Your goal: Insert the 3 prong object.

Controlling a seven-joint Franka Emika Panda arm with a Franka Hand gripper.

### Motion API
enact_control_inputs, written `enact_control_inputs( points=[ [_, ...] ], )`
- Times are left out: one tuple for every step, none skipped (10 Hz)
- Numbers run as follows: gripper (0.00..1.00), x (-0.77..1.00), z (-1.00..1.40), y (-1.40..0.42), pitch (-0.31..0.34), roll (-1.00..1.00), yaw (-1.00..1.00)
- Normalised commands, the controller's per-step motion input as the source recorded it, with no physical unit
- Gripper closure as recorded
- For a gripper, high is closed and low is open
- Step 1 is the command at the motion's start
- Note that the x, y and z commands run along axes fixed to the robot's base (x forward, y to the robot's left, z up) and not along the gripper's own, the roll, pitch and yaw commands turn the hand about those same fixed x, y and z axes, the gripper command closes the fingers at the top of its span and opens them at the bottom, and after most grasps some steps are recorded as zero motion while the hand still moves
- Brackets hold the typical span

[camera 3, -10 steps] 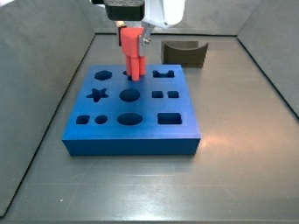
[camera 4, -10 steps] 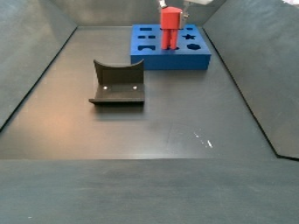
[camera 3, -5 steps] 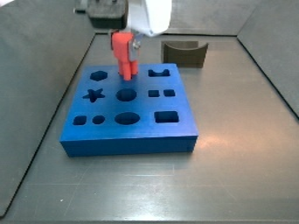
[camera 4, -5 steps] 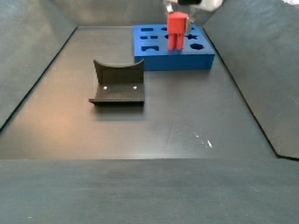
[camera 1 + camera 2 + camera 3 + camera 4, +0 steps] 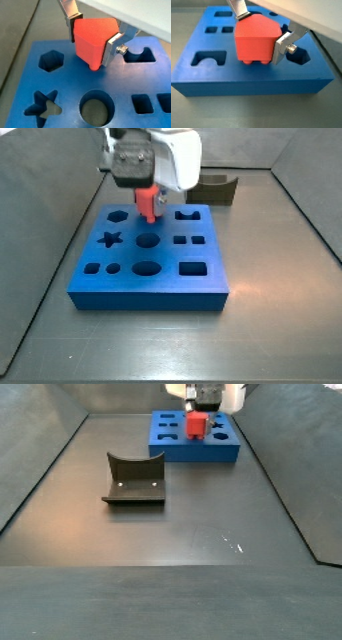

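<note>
My gripper (image 5: 93, 40) is shut on the 3 prong object (image 5: 93, 37), a bright-red piece held upright with its prongs (image 5: 252, 62) pointing down. Its prongs are partly down in the holes of the blue block (image 5: 67, 85), between the hexagon hole (image 5: 50, 60) and the arch hole (image 5: 140, 55). The holes directly beneath are mostly covered by the piece, with parts of their edges showing around the prongs. In both side views the gripper (image 5: 150, 163) (image 5: 207, 396) is low over the block, with the red piece (image 5: 147, 204) (image 5: 197, 424) below it.
The block also has a star hole (image 5: 41, 106), an oval hole (image 5: 97, 107) and small rectangular holes (image 5: 143, 104). A dark grey curved block (image 5: 214, 188) (image 5: 134, 479) stands on the dark floor apart from the blue block. Grey walls enclose the floor.
The gripper has come down with the red piece and shifted slightly. The piece's lower end is now below the blue block's top face.
</note>
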Motion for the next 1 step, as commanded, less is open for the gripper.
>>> enact_control_inputs(
  points=[
    [1.00,0.00,0.00,0.00,0.000,0.00,0.00]
  ],
)
